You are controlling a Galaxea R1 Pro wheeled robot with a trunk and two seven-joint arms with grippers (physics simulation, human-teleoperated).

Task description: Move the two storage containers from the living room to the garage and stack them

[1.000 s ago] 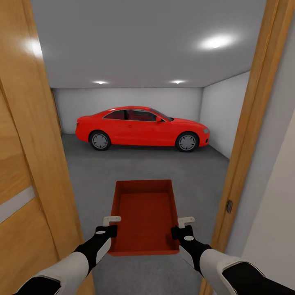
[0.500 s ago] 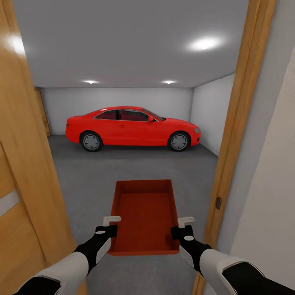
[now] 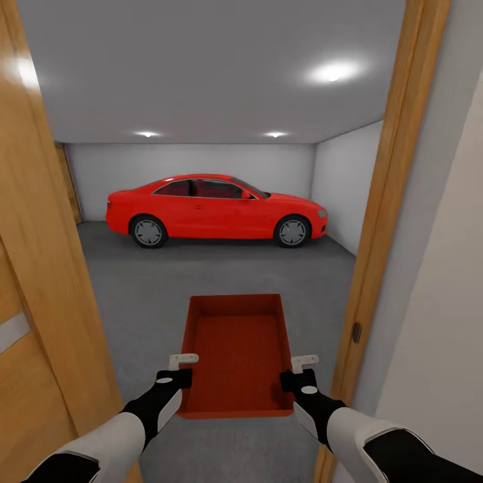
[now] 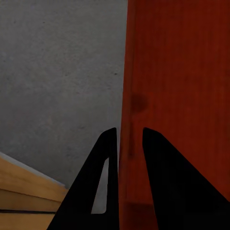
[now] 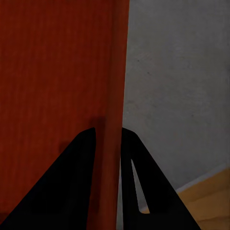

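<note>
Held level between both grippers: one orange-red storage container point(image 3: 238, 352), open side up, long axis running straight ahead from the hands toward the red car point(image 3: 215, 211) parked across the garage. Left gripper point(image 4: 125, 143) clamped on the container's left wall, right gripper point(image 5: 109, 139) clamped on its right wall, near the nearer end. Below, dark grey concrete floor point(image 3: 147, 288); wooden door frame point(image 3: 382, 201) just beside the right hand
</note>
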